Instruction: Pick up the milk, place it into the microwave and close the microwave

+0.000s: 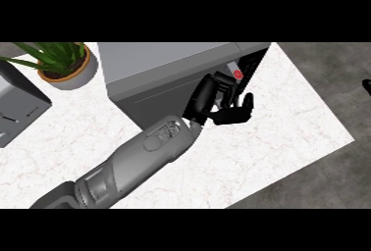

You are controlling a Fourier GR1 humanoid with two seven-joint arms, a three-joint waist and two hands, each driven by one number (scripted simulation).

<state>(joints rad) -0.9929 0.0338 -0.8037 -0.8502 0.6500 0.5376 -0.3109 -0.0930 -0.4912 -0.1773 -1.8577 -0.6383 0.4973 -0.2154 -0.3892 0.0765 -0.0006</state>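
The grey microwave (170, 61) stands at the back of the counter, with its dark door (159, 98) facing me. At the door's right edge a dark gap shows the inside. In that gap is the milk (234, 72), a small white carton with a red cap, mostly hidden. My left hand (230, 113) has come in from the lower left and sits at the door's free edge, just in front of the milk. Its fingers (210, 90) are fairly straight and spread, and they hold nothing. Only a black sliver of my right hand (366, 87) shows at the right edge.
A potted plant (62, 61) stands at the back left of the white marble counter (290, 127). A grey appliance (18, 105) fills the left edge. The counter ends at the right and lower right, with dark floor beyond.
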